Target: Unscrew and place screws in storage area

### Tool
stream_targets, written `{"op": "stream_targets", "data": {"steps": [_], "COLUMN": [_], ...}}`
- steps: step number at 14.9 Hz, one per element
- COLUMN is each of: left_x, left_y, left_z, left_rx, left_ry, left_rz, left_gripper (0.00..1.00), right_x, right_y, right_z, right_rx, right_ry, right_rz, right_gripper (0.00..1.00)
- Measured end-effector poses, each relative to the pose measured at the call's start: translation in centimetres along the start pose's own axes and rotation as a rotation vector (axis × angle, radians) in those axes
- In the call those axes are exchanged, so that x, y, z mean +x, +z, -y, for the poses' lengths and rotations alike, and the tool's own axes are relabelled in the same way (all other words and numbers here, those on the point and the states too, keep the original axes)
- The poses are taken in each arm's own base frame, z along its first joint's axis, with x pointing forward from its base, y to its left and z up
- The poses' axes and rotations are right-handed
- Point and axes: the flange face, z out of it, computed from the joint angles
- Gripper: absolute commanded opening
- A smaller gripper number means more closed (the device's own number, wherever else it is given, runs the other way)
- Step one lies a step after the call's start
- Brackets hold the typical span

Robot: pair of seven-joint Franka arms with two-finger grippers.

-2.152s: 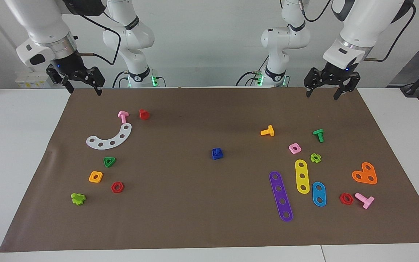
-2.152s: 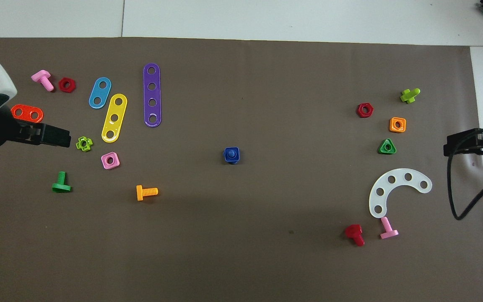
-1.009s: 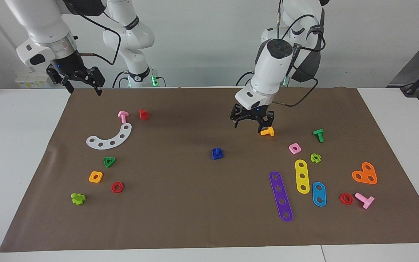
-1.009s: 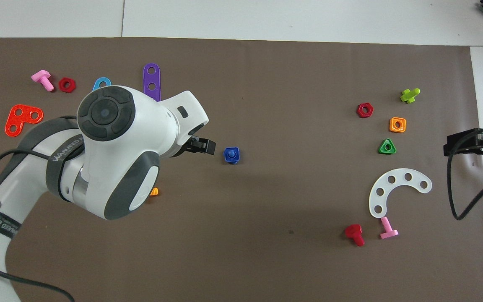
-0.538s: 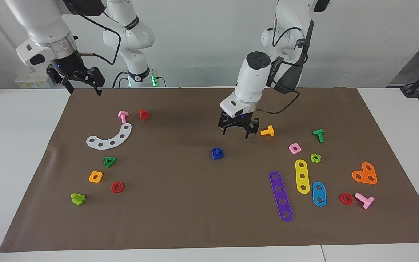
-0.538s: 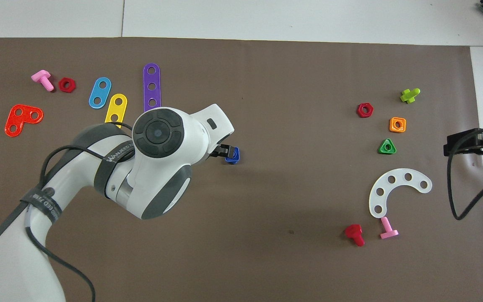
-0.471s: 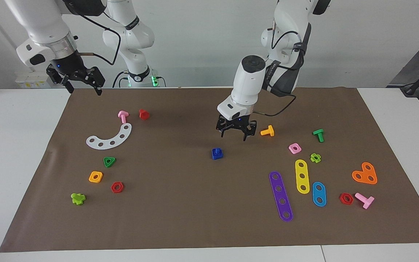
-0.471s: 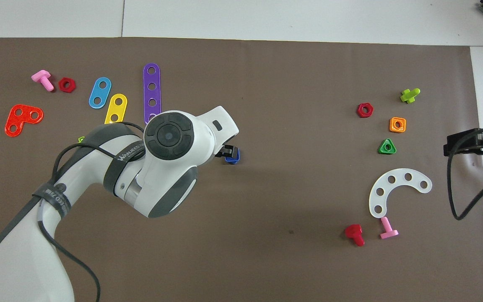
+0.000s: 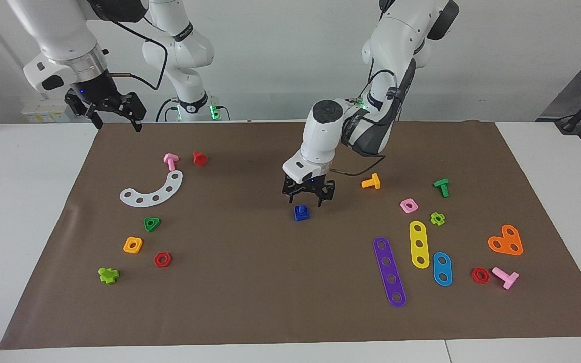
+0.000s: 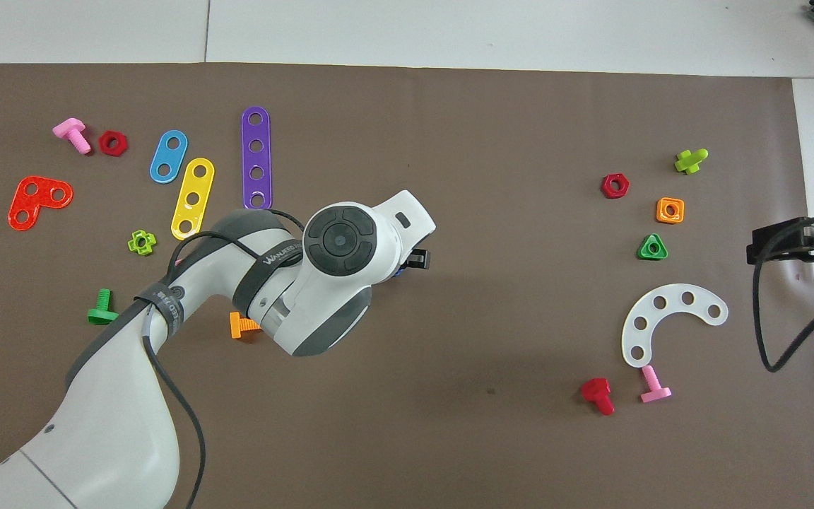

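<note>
The small blue screw (image 9: pixel 299 208) stands in a blue square nut (image 9: pixel 301 216) at the middle of the brown mat. My left gripper (image 9: pixel 305 200) hangs just over it, open, with a finger on either side above the piece and apart from it. In the overhead view my left hand covers the blue piece, and only one of the fingers (image 10: pixel 417 259) shows. The storage area holds the white curved strip (image 9: pixel 154 190) (image 10: pixel 668 322), a green nut (image 9: pixel 152 224), an orange nut (image 9: pixel 132 245) and a red nut (image 9: pixel 162 259). My right gripper (image 9: pixel 119 125) waits, open, over the mat's right edge in the overhead view, about midway along it.
An orange screw (image 9: pixel 371 182), a green screw (image 9: pixel 442 187), a pink nut (image 9: pixel 408 205) and purple (image 9: pixel 389 271), yellow (image 9: pixel 419 244) and blue (image 9: pixel 442 268) strips lie toward the left arm's end. A pink screw (image 9: pixel 170 161) and a red screw (image 9: pixel 199 158) lie by the curved strip.
My left arm has swung in from its end of the table, past the orange screw, and come down over the blue screw. The right arm has not moved.
</note>
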Motion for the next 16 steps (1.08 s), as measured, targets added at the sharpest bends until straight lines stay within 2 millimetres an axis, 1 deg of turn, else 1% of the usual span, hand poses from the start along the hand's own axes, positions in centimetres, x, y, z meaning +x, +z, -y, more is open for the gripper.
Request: {"op": "stream_targets", "data": {"steps": [2,3,6,9,14,15,16], "left_x": [-0.3,-0.4,-0.2,-0.2,-0.6,-0.6,-0.6], "left_y": [1.3,1.5,1.6,1.9,3.3,3.4,3.5], "left_z": [-0.6,-0.8,-0.8,-0.7,-0.4,-0.4,-0.4], "left_rx": [-0.003,-0.006,-0.014,-0.015,0.002,0.0,-0.001], "left_ry": [-0.001,-0.001,-0.005,-0.007,0.001,0.0,-0.001], "left_rz": [0.003,0.002,-0.006,-0.004,-0.007,-0.008,-0.009], "left_gripper": [0.85,0.85,0.81,0.81,0.8,0.76,0.74], "right_x": [0.0,0.0,0.0,0.0,0.0,0.0,0.0], "right_y": [0.0,0.0,0.0,0.0,0.0,0.0,0.0], "right_z": [0.0,0.0,0.0,0.1,0.1,0.1,0.1], "right_rx": [0.0,0.0,0.0,0.0,0.0,0.0,0.0], "right_ry": [-0.001,-0.001,-0.001,-0.001,-0.002,-0.002,-0.002], "right_rz": [0.0,0.0,0.0,0.0,0.0,0.0,0.0], "right_gripper": [1.0,1.0,1.0,1.0,1.0,1.0,1.0]}}
